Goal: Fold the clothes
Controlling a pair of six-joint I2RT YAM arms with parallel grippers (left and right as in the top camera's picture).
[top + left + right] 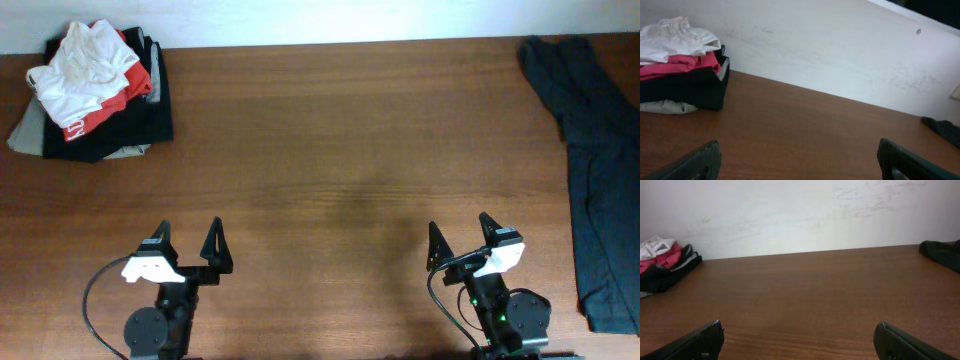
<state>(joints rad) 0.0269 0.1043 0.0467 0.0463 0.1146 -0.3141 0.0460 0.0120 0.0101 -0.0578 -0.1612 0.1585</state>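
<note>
The left fingers point(217, 250) and right fingers point(436, 250) are spread wide and hold nothing, well apart from the red shirt point(130, 72). The white T-shirt point(82, 62) lies crumpled on top of that shirt, so a deep pinch could drag both. No view shows the long dark garment point(600, 150) whole.

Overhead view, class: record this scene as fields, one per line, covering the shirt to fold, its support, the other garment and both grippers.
shirt to fold: crumpled white cotton T-shirt, far left corner
support: stack of red and dark clothes
other garment: long dark grey garment, right edge
left gripper: open, empty
right gripper: open, empty
</note>
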